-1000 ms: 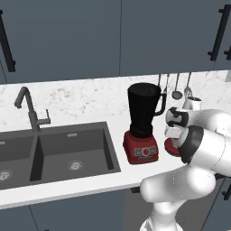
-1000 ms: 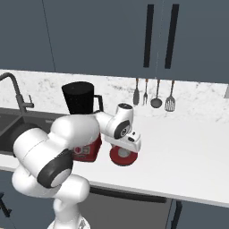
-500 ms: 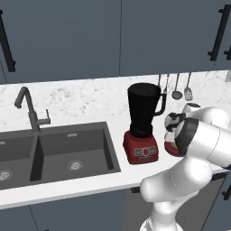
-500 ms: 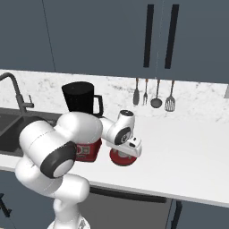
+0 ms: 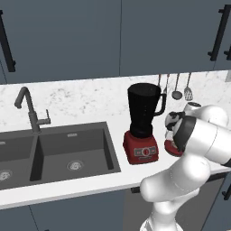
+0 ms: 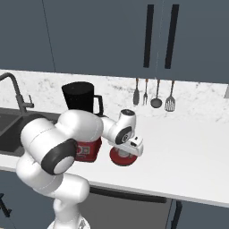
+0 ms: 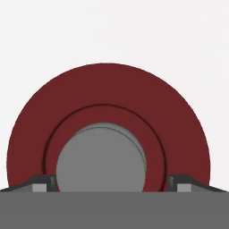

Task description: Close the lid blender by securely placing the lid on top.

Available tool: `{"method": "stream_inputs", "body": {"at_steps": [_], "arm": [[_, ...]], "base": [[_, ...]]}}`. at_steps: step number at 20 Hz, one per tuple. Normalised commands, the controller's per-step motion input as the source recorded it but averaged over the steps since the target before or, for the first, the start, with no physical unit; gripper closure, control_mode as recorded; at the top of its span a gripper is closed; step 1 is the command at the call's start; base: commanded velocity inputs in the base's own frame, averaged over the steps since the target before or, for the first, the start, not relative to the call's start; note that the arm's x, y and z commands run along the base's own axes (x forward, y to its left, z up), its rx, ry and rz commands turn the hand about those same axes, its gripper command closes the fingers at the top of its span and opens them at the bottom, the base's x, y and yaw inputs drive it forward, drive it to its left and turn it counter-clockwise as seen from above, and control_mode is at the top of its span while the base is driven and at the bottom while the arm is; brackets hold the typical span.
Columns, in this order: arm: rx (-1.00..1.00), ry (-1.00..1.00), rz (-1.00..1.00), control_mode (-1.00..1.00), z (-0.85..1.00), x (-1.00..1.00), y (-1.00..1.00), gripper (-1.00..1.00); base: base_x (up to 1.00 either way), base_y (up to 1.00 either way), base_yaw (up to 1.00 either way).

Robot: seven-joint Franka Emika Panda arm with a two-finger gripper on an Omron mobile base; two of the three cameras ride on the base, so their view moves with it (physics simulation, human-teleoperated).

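Observation:
The blender (image 5: 143, 122) stands on the counter, a dark tapered jar with an open mouth on a boxy red base (image 6: 87, 150). Just to its right the lid (image 6: 121, 157) lies flat on the counter, a round red disc (image 7: 107, 89) with a grey knob (image 7: 100, 161) in its middle. My gripper (image 6: 129, 150) points straight down, close over the lid. In the hand view the gripper (image 7: 112, 183) is open, with one dark fingertip (image 7: 44, 182) on each side of the knob and apart from it. From the left base view, my forearm hides most of the lid (image 5: 170, 147).
A double sink (image 5: 54, 153) with a faucet (image 5: 27, 108) takes up the counter left of the blender. Several utensils (image 6: 154, 91) hang on the back wall behind the lid. The white counter (image 6: 188, 156) runs on to the right, its front edge near the lid.
My hand has come down toward the lid and now sits just above it. The blender and the lid have not moved.

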Motion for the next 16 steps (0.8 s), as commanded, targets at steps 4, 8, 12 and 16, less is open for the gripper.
{"method": "stream_inputs", "body": {"at_steps": [4, 8, 12, 16], "arm": [[0.0, -0.01, 0.0, -1.0, -0.34, 0.04, -0.01, 1.0], [0.0, 0.0, 0.0, -1.0, -0.17, 0.0, 0.0, 1.0], [0.05, 0.0, 0.0, -1.0, 0.08, 0.0, 0.0, 1.0], [0.08, 0.0, 0.0, -1.0, 0.63, -0.36, 0.0, 1.0]], "base": [[0.0, 0.0, 0.0], [0.0, 0.0, 0.0], [0.0, 0.0, 0.0], [0.0, 0.0, 0.0]]}}
